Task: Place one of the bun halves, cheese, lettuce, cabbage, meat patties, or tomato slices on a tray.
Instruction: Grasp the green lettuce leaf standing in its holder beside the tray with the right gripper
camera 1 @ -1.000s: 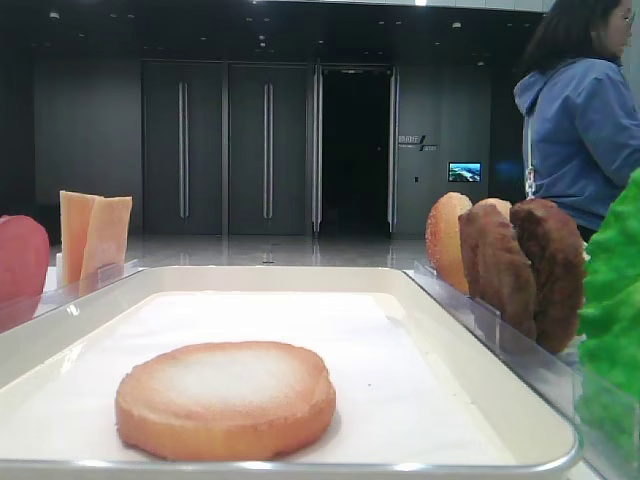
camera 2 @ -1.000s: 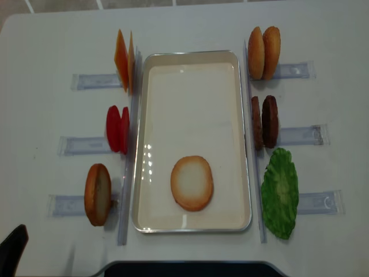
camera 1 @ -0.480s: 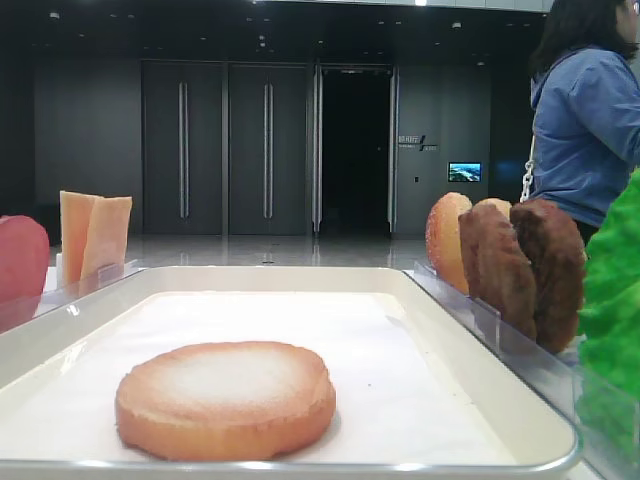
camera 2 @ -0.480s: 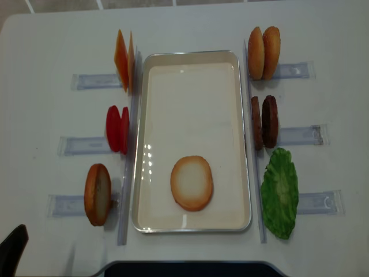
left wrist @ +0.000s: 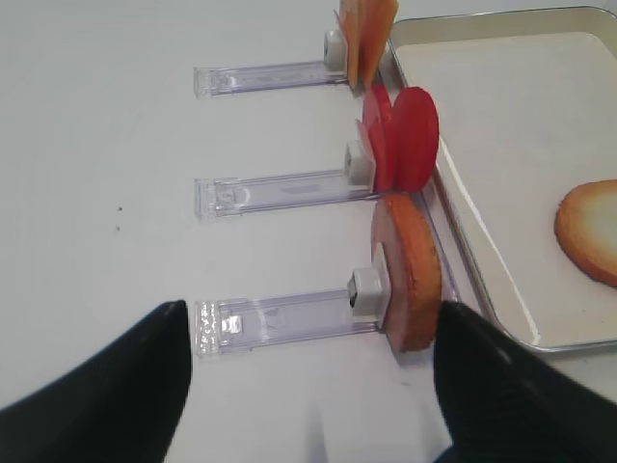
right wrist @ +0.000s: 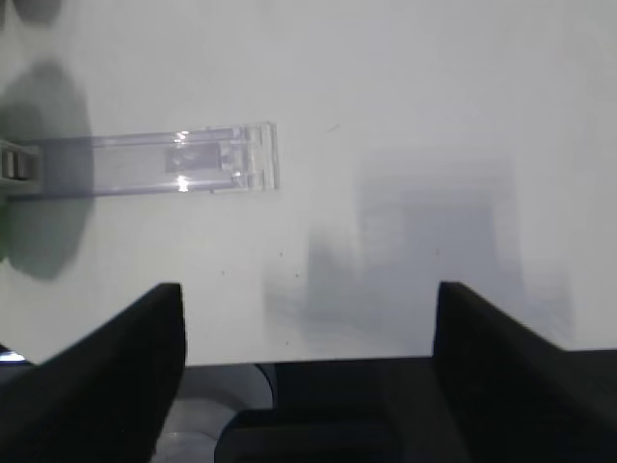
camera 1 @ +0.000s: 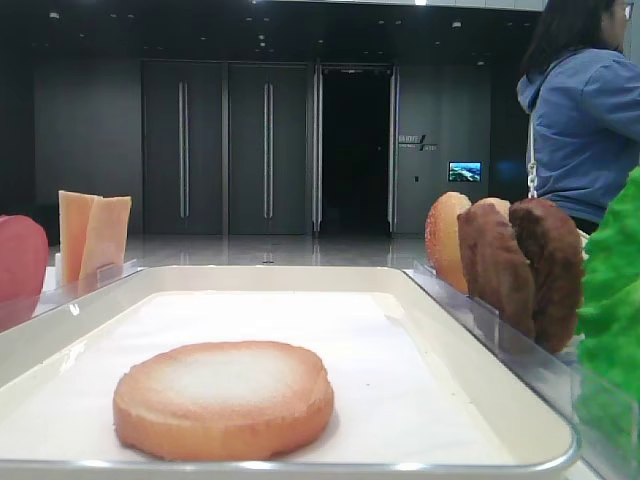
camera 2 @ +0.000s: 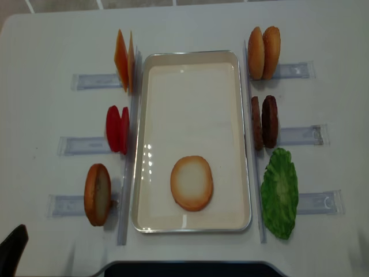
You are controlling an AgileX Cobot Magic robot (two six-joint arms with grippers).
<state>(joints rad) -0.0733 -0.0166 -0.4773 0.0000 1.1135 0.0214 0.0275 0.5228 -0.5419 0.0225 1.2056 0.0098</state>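
Note:
The white tray (camera 2: pixel 193 57) lies mid-table with one bun half (camera 2: pixel 191 183) (camera 1: pixel 223 398) flat on its near end. Left of the tray stand cheese (camera 2: pixel 124 59), tomato slices (camera 2: pixel 117 128) and another bun half (camera 2: pixel 97 194) (left wrist: pixel 410 270). On the right are two bun halves (camera 2: pixel 264 52), meat patties (camera 2: pixel 264 122) and lettuce (camera 2: pixel 280 192). Cabbage is out of view. My left gripper (left wrist: pixel 308 386) is open and empty, low at the front left, short of the left bun half. My right gripper (right wrist: pixel 308 357) is open over bare table near the front edge.
Clear plastic stands (camera 2: pixel 86 145) (right wrist: pixel 183 159) hold the food upright along both sides of the tray. A person in a blue hoodie (camera 1: pixel 580 120) stands behind the table at the far right. The dark robot base (camera 2: pixel 190 269) sits at the front edge.
The person at the back right has shifted a little. Both grippers and all the food stay where they were.

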